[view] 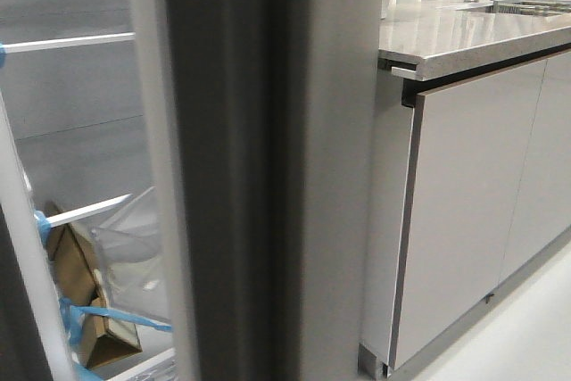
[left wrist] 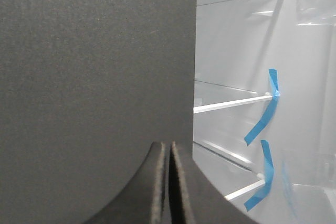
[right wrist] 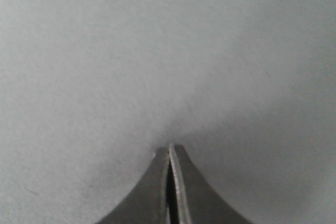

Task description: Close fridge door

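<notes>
- We see the fridge door [view: 259, 167] edge-on in the front view, a tall dark grey slab filling the middle, partly open, with the fridge inside visible to its left.
- Our left gripper [left wrist: 169, 148] has its fingers pressed together, holding nothing, tips right at the door's dark outer face near its edge.
- Our right gripper [right wrist: 170, 148] is likewise closed and empty, tips against a plain grey surface.
- Inside are white shelves [left wrist: 233, 103] with blue tape [left wrist: 265, 111] and a brown box [view: 85, 296].
- A pale cabinet [view: 473, 202] under a countertop [view: 455, 37] stands to the right.
</notes>
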Action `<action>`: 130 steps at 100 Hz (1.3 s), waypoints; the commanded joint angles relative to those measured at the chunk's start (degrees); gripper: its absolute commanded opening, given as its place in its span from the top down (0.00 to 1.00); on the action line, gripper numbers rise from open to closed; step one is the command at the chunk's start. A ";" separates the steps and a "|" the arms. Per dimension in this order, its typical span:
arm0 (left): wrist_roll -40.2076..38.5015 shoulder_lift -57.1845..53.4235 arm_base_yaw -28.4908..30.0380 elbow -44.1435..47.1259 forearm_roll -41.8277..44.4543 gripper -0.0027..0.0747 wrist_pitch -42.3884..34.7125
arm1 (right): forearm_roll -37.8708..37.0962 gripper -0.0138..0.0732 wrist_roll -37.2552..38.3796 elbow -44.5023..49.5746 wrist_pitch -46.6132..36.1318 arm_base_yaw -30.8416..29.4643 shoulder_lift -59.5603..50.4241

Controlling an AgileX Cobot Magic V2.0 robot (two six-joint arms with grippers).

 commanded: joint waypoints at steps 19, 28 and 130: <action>-0.11 -0.46 0.00 2.01 -0.23 0.99 -4.44 | 1.95 0.93 -13.36 -5.82 -1.91 3.52 1.44; -0.11 -0.46 0.00 2.01 -0.23 0.99 -4.44 | 2.05 0.93 -20.24 -6.97 -3.50 4.76 1.68; -0.11 -0.46 0.00 2.01 -0.23 0.99 -4.44 | -6.70 0.93 -33.72 -28.74 -17.54 16.16 19.07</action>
